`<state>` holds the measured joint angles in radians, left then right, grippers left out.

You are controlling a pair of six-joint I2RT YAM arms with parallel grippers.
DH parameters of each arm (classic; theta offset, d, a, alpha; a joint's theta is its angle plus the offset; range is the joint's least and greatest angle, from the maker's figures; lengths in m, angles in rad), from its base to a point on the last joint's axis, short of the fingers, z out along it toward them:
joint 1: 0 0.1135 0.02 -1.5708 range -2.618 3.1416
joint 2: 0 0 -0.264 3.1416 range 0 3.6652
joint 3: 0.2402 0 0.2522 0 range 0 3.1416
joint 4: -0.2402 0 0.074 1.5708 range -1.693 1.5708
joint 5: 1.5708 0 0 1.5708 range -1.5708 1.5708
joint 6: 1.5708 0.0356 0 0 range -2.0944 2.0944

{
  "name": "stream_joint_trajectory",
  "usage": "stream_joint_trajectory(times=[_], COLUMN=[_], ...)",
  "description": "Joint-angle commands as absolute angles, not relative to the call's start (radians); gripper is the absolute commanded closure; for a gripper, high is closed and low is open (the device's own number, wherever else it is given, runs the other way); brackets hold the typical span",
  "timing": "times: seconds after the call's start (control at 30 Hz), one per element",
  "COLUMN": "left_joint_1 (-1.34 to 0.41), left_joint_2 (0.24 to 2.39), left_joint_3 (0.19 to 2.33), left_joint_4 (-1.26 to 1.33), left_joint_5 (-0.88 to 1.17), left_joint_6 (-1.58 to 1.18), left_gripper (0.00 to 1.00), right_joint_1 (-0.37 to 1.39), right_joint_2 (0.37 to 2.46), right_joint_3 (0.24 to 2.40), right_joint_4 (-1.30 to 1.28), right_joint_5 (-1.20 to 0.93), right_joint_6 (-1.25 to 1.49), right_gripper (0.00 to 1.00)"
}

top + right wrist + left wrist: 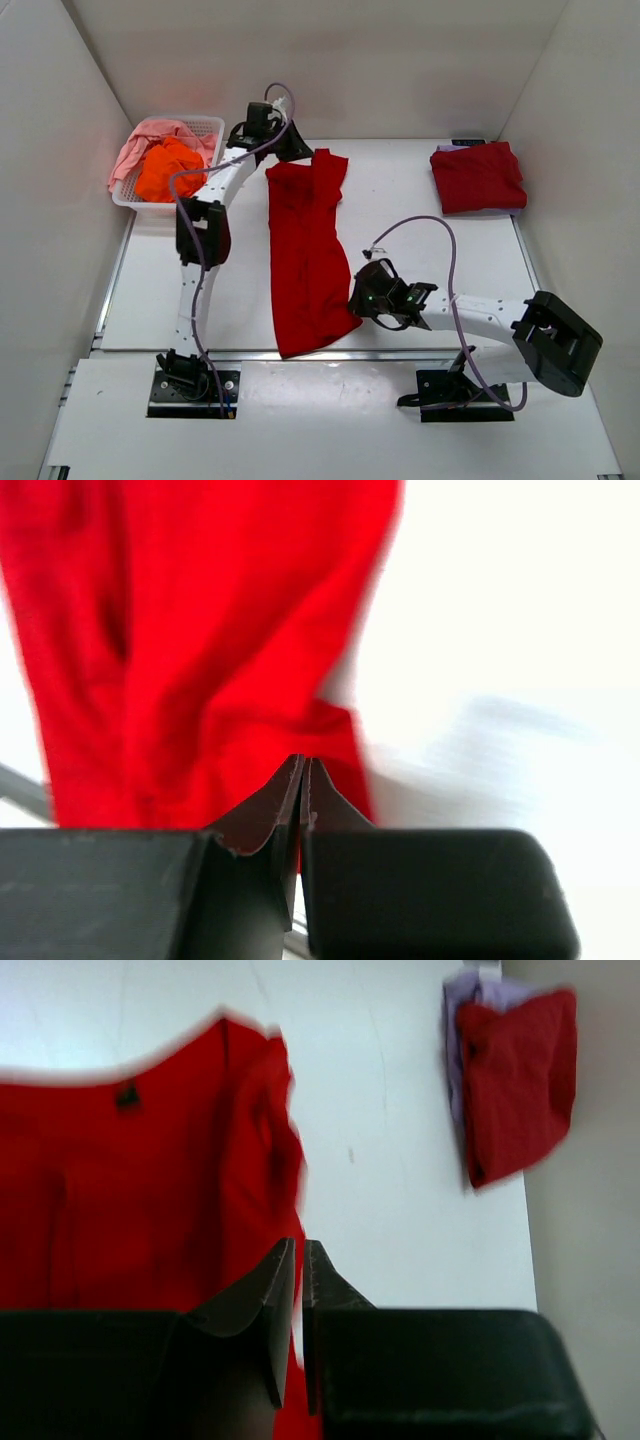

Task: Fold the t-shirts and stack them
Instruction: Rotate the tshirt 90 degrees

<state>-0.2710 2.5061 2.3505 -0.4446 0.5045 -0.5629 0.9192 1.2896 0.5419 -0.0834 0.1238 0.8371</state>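
The left end effector [296, 150] stands nearly closed. Only a thin slit is left between its fingers, red cloth shows in that slit, and it grips the 11 o'clock corner of the bright red t-shirt [305, 250]. That shirt lies mid-bench as a long narrow strip running from 12 to 6 o'clock.

The right end effector [358, 300] is pressed fully together, with its tips at the strip's 4 o'clock edge. Whether it has caught any cloth cannot be told.

The crimson t-shirt [478, 177] lies folded at 2 o'clock on the bench [420, 210], well apart from both arms. At 10 o'clock, a white mesh basket [207, 125] holds the crumpled orange t-shirt [168, 170] and the pink t-shirt [133, 152], just beside the left arm's forearm.
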Motion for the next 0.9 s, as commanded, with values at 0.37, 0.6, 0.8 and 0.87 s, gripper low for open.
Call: stream_joint_trajectory(times=[0.37,0.6,0.8,0.87], left_joint_1=[-0.247,-0.331,-0.334,-0.331], left_joint_2=[1.979,2.101,2.259,2.302], left_joint_3=[1.430,1.527,1.664,1.745], left_joint_4=[-0.250,-0.235,-0.275,-0.322], left_joint_5=[0.408,0.356,0.318,0.311], left_joint_6=[-0.491,-0.511,-0.535,-0.529], left_gripper=[0.77,0.75,0.76,0.76], right_joint_1=[0.863,0.865,0.877,0.893], right_joint_2=[1.172,1.137,1.230,1.261], right_joint_3=[0.451,0.443,0.419,0.417], right_joint_4=[-0.087,-0.031,-0.009,-0.020], right_joint_5=[0.061,0.011,-0.080,-0.106], right_joint_6=[0.695,0.700,0.699,0.709], right_gripper=[1.00,1.00,1.00,1.00])
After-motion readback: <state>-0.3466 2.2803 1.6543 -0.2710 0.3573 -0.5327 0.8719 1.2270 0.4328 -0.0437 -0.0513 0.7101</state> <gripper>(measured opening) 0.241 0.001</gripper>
